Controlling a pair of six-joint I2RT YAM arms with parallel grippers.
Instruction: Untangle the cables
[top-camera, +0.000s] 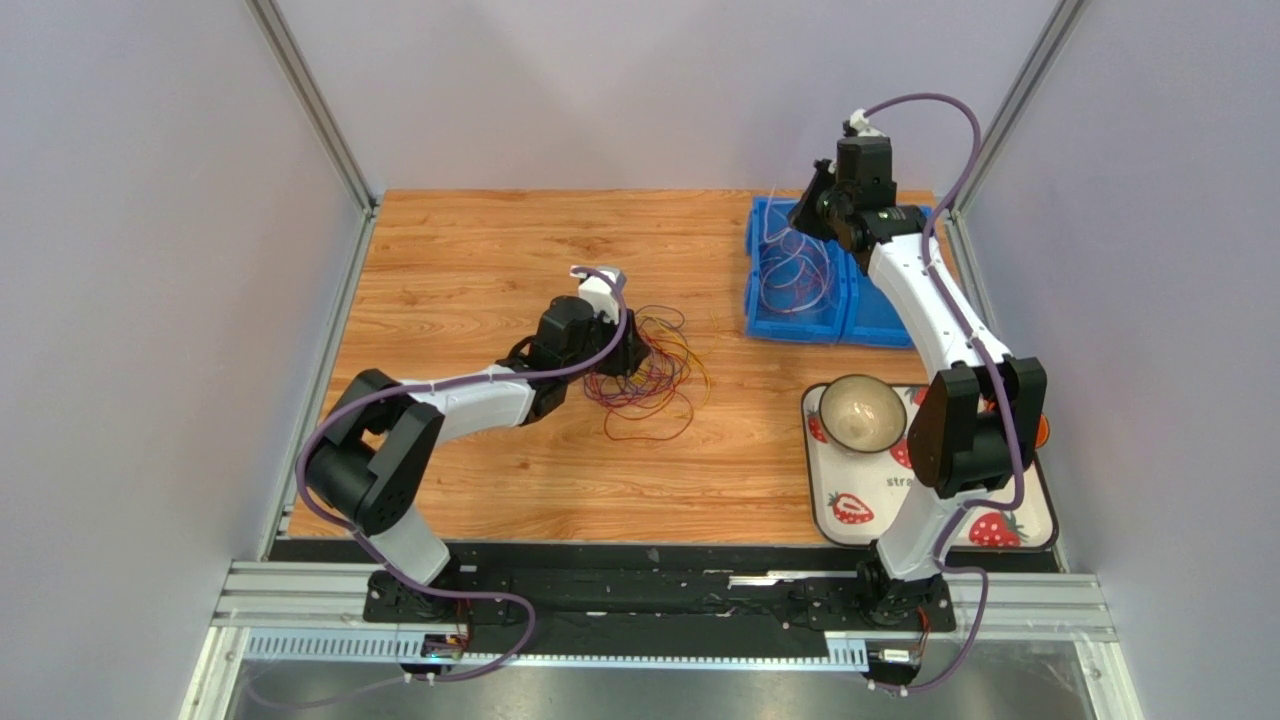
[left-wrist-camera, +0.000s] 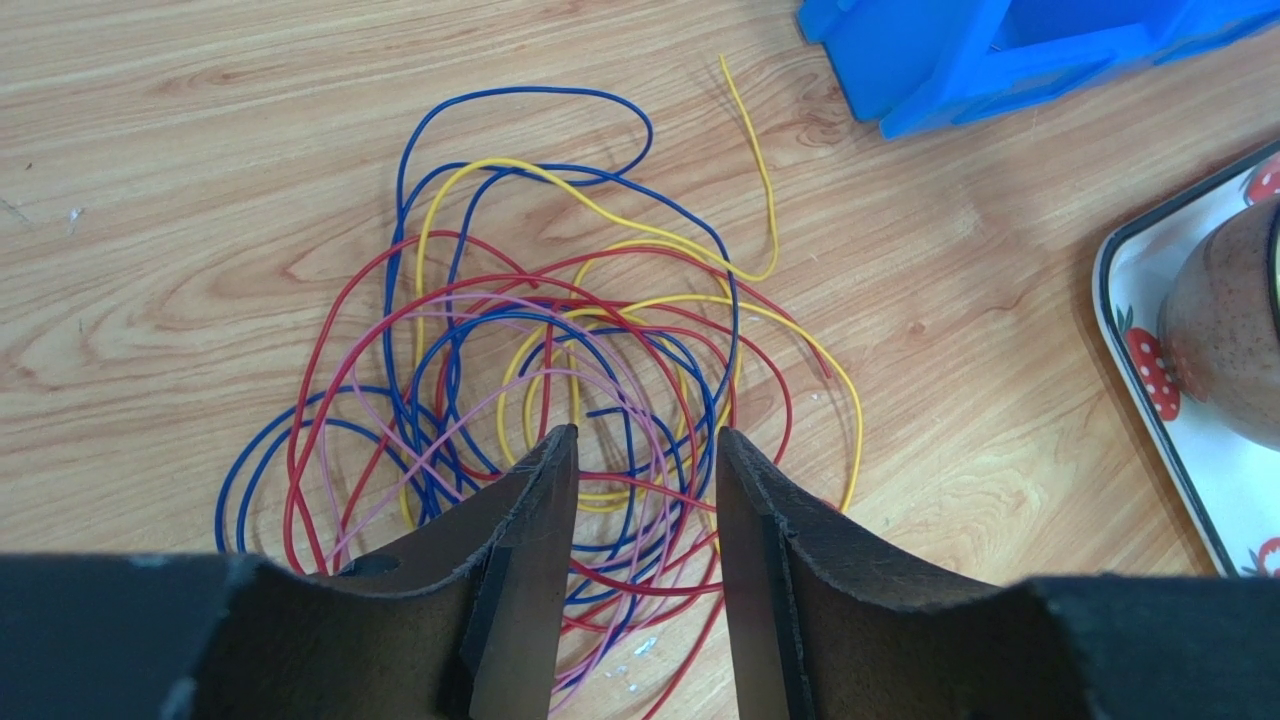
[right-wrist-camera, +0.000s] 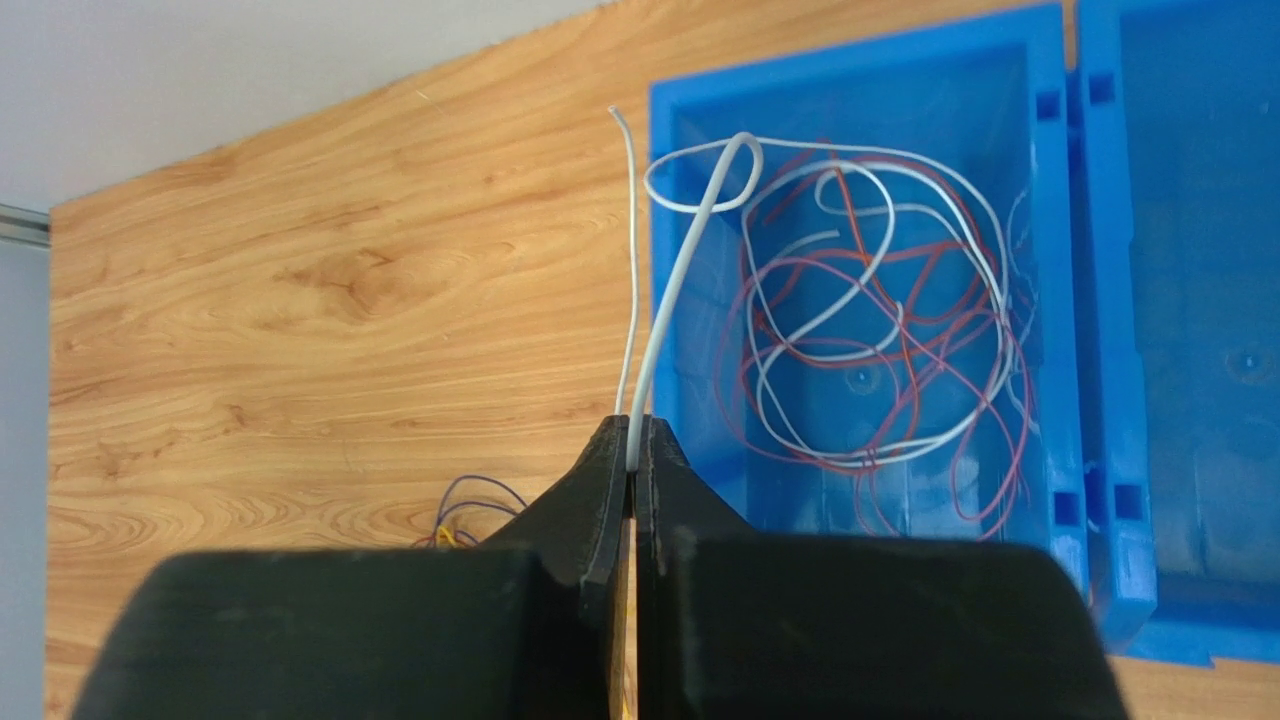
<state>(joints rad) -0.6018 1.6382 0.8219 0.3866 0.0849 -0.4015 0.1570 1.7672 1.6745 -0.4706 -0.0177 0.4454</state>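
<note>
My left gripper (left-wrist-camera: 646, 438) is about half open, with a clear gap between its jaws and nothing clamped between them. It sits low over the cables (left-wrist-camera: 451, 285), a loose pile of blue, red, yellow and pale purple loops lying on the table (left-wrist-camera: 181, 180). Several strands run through the gap between the two fingers (left-wrist-camera: 526, 510). From the wrist view I cannot tell whether the tips touch the strands or hang just above them. One yellow end strays out of the pile towards the bin (left-wrist-camera: 932, 75).

In the top view the pile (top-camera: 654, 383) lies near the middle of the table (top-camera: 481, 255), with the left gripper (top-camera: 639, 342) at its left edge.

My right gripper (right-wrist-camera: 633, 435) is shut tight, and I see no gap between its jaws. It pinches a white cable (right-wrist-camera: 672, 300), which rises from the tips and curls into a small loop over the far left corner of the bin (right-wrist-camera: 857, 45). A second thin white strand runs beside it along the outside of the bin wall. Inside that compartment lie more loops (right-wrist-camera: 902, 345), red and white, overlapping one another. The compartment to the right looks bare.

From above, the right gripper (top-camera: 819, 203) is over the bin (top-camera: 759, 285) at the far right of the table. A tray (top-camera: 842, 510) with a bowl (top-camera: 861, 413) on it sits nearer the bases.
</note>
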